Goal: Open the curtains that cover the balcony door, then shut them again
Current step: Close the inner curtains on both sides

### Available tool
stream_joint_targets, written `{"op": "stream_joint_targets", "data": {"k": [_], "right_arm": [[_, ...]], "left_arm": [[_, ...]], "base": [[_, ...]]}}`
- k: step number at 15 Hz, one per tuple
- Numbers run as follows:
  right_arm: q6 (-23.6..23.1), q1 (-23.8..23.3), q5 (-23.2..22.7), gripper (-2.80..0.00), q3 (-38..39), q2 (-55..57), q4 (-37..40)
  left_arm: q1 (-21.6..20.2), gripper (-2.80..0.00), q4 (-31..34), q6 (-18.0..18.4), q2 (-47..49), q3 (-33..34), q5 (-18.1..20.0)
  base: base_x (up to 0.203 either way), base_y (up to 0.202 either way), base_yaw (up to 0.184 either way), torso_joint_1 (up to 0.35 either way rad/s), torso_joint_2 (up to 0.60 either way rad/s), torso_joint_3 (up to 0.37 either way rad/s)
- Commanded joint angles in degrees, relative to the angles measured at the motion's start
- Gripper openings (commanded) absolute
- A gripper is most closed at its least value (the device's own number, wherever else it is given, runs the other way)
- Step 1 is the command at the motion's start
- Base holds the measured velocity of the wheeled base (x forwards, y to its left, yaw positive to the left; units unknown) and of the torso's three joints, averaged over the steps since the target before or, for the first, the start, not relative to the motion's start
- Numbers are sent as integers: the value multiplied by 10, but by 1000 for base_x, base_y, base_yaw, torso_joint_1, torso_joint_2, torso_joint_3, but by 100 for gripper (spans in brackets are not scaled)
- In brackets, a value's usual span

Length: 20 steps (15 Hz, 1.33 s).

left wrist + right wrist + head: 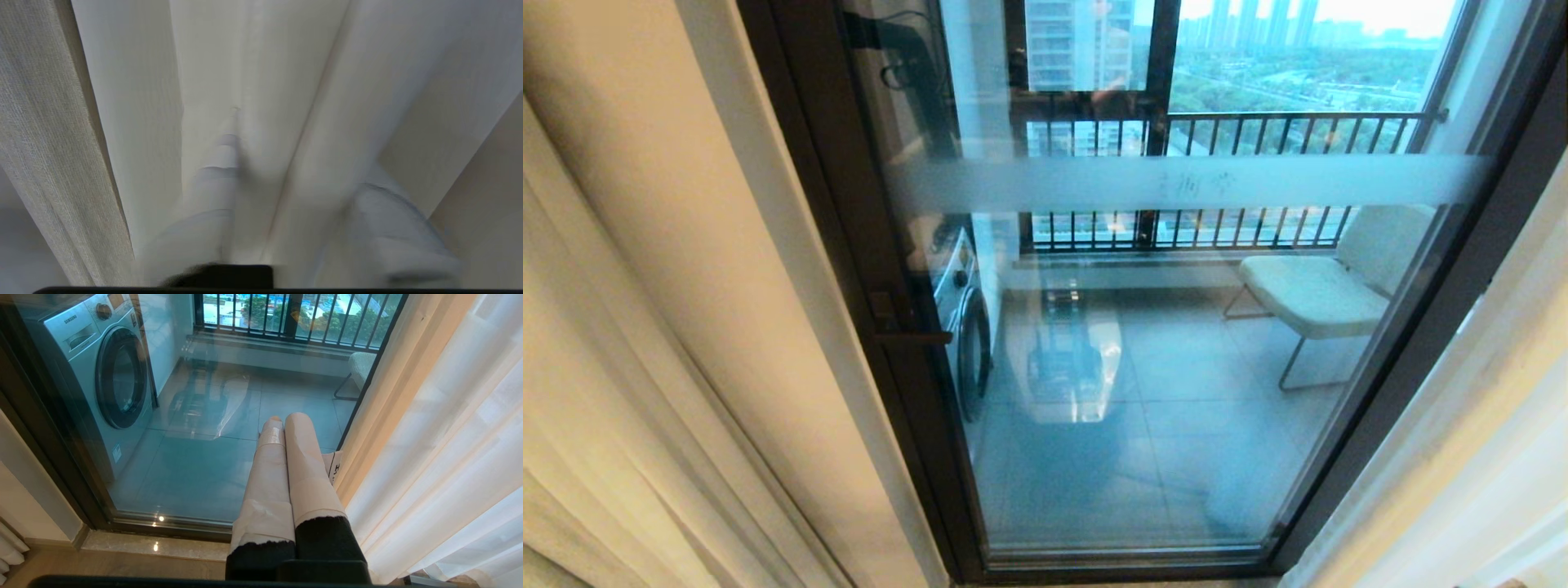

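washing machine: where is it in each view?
Head view: washing machine left of centre, behind the door glass, beside the dark frame.
Left wrist view: not in it, only curtain folds.
Right wrist view: upper left, behind the glass.
Shared landmark: balcony railing.

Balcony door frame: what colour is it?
Dark brown-black, on the balcony door frame; the head view shows it best.

The one readable text is the brand "SAMSUNG", printed in small dark letters on the control panel of the washing machine (110,375), above its round door. A small sticker low on the machine's front and faint marks on the balcony door's frosted band (1184,184) cannot be read.
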State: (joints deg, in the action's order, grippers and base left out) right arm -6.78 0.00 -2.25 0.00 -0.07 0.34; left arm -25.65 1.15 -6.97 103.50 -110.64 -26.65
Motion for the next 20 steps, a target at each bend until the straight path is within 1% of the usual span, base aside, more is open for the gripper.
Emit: {"op": "stream_joint_targets", "data": {"k": [1, 8, 12, 16, 20], "right_arm": [[-1, 0, 0, -280, 0, 1, 0], [-1, 0, 0, -280, 0, 1, 0], [-1, 0, 0, -280, 0, 1, 0], [-1, 0, 0, -280, 0, 1, 0], [-1, 0, 0, -280, 0, 1, 0]], "left_arm": [[0, -280, 0, -1, -3, 0, -2], [5, -280, 0, -1, -18, 0, -2], [21, -280, 0, 1, -37, 0, -2], [63, -280, 0, 0, -61, 0, -2], [116, -280, 1, -1, -84, 5, -2]], "base": [[0, 0, 0, 0, 0, 0], [0, 0, 0, 0, 0, 0], [0, 0, 0, 0, 0, 0], [0, 0, 0, 0, 0, 0], [0, 0, 0, 0, 0, 0]]}}
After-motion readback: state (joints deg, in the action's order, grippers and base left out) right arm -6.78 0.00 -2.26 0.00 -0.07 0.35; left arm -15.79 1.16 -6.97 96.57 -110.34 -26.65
